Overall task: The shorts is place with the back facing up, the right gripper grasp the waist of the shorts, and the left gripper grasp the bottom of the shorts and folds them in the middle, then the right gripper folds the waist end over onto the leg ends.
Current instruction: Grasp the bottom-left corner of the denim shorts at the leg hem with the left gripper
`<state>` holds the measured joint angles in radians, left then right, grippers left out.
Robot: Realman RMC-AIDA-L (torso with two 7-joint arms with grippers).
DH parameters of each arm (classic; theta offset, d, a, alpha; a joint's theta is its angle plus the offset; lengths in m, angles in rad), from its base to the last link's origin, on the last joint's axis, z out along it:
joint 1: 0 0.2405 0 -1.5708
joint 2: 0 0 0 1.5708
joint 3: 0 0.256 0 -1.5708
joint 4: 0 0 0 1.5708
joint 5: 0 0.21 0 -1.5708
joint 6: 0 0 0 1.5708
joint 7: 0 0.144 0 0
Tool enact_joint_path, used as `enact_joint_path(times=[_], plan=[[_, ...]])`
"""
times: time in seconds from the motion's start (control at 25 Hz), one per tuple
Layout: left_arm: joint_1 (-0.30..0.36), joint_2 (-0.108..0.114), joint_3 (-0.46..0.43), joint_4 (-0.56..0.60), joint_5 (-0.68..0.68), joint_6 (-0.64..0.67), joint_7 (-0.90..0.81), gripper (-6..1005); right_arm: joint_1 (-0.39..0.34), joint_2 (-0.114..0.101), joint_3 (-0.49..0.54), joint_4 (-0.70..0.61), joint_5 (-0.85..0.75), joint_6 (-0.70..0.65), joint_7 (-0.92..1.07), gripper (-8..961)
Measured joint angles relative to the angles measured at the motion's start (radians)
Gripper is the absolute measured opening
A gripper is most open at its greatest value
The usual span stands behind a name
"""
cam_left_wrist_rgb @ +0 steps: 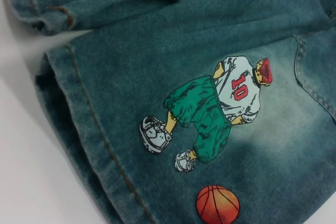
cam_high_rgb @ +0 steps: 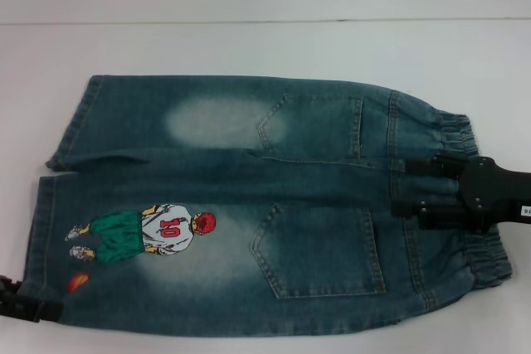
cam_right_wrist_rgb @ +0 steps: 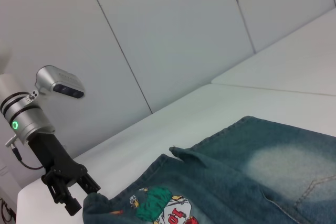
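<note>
The shorts (cam_high_rgb: 249,205) lie flat, back up, across the middle of the white bench (cam_high_rgb: 249,47). The denim looks soft and a little heavy, so it will sag between two holds. The right end effector (cam_high_rgb: 419,191), at right, hangs over the waist (cam_high_rgb: 465,196); it is open. The left end effector (cam_right_wrist_rgb: 86,195), lower left, is open near the hem corner (cam_right_wrist_rgb: 94,201). These are good holding places.

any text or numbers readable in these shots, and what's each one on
"10": red number on the white shirt of the cartoon player printed on one leg of the denim shorts; it also shows sideways in the right wrist view.
Small white label on the right claw: cut off at the picture's edge, too small to read.
No other text shows.
</note>
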<state>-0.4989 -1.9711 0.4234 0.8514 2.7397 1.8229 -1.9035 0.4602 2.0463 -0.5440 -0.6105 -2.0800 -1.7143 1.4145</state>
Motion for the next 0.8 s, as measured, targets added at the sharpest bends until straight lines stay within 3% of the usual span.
enact_joint_path(times=[0.16,0.68,0.8], plan=[[0.0,0.0,0.0,0.0,0.0,0.006,0.0,904,0.0,0.0,0.007,0.0,0.0,-0.006,0.0,945],[-0.012,0.005,0.0,-0.024,0.003,0.014,-0.006,658,-0.002,-0.001,0.018,0.0,0.002,-0.018,0.0,944],[-0.014,0.005,0.0,-0.027,0.007,0.012,-0.008,517,-0.002,-0.002,0.024,0.0,0.003,-0.022,0.0,944]])
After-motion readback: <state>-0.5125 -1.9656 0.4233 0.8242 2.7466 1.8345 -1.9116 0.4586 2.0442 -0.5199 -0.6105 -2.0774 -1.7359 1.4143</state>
